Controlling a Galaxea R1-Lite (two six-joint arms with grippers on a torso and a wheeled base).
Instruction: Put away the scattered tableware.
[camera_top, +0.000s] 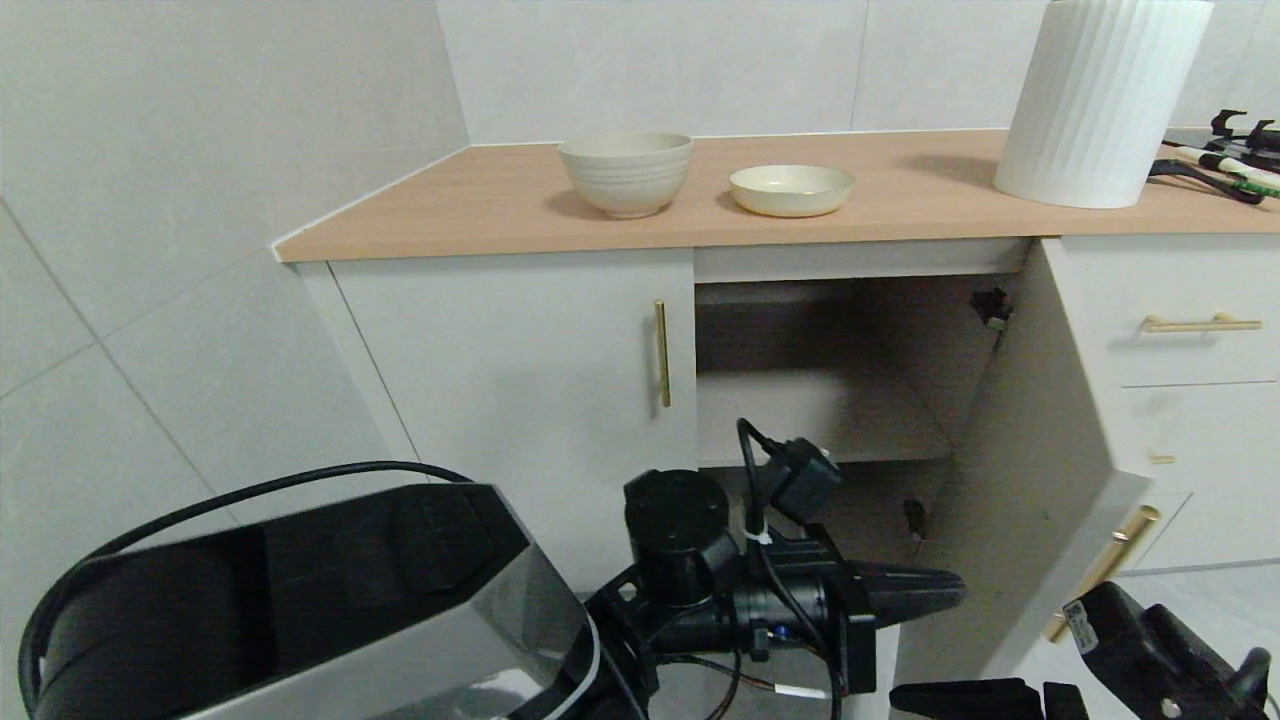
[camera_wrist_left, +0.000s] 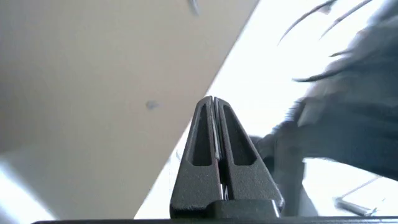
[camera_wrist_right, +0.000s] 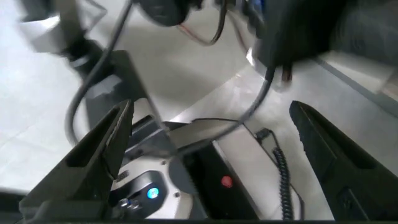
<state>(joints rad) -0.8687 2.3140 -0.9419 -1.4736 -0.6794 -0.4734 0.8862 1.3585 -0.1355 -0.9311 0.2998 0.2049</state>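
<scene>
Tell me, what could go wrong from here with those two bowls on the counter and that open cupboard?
1. The open cabinet door stands close to the low left gripper; an arm lifting toward the counter might hit it.
2. The deep bowl and shallow dish look smooth and rounded, so a rim pinch may slip.
3. The shelf sits under the counter lip; a carried bowl could clip it.

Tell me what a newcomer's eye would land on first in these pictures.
Two pale dishes stand side by side on the wooden counter: a deep ribbed bowl and, to its right, a shallow bowl. Just below them a cupboard gapes, its door swung open to the right. A tall white ribbed container stands farther right on the counter.
</scene>
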